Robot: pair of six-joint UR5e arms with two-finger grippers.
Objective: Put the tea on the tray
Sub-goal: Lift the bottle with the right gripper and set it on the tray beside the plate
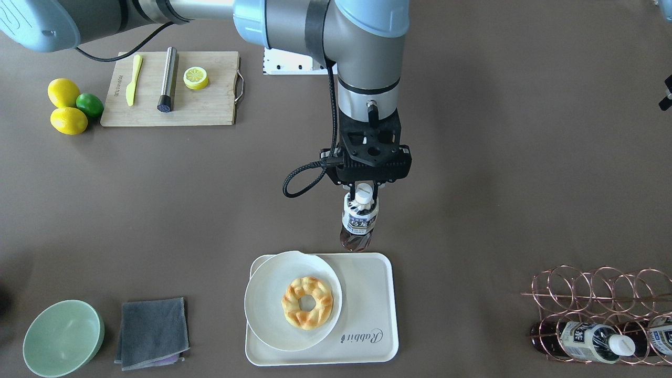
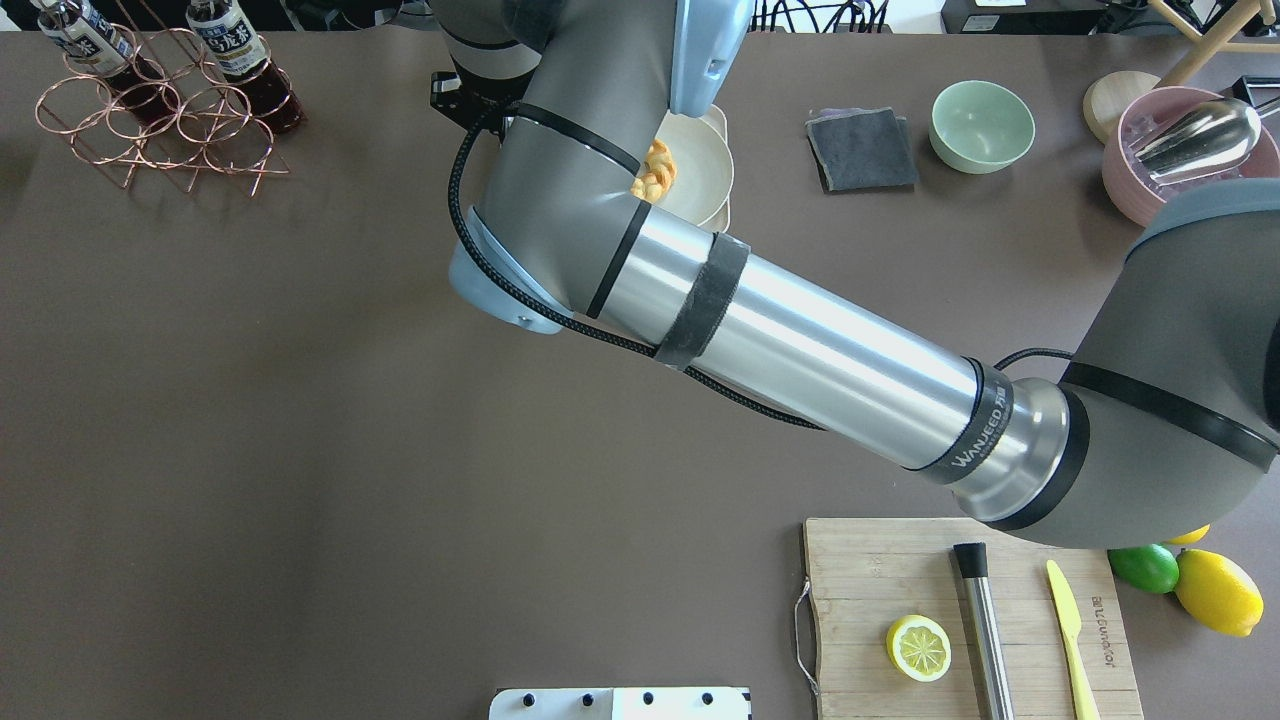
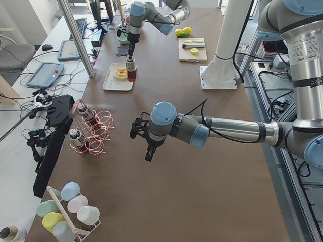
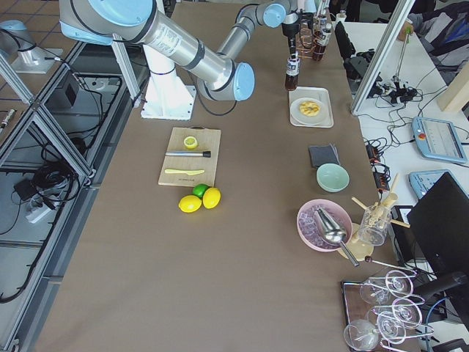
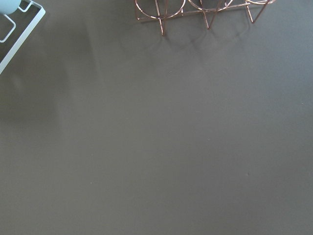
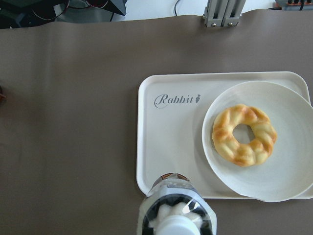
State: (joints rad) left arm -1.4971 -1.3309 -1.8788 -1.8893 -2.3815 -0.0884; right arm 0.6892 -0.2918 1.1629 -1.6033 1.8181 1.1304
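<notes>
My right gripper (image 1: 364, 191) is shut on the white cap of the tea (image 1: 359, 223), a small bottle of dark liquid that hangs upright. The bottle's base is at the robot-side rim of the cream "Rabbit" tray (image 1: 367, 315). In the right wrist view the tea (image 6: 176, 208) overlaps the near edge of the tray (image 6: 171, 142). My left gripper (image 3: 150, 154) shows only in the exterior left view, above bare table near the rack, and it is open.
A round white plate (image 1: 265, 315) with a doughnut (image 1: 307, 303) fills the tray's half away from the bottle. A copper wire rack (image 1: 593, 286) holds more tea bottles (image 1: 588, 340). A cutting board (image 1: 210, 105), lemons (image 1: 63, 92), a green bowl (image 1: 63, 336) and a grey cloth (image 1: 152, 331) lie around.
</notes>
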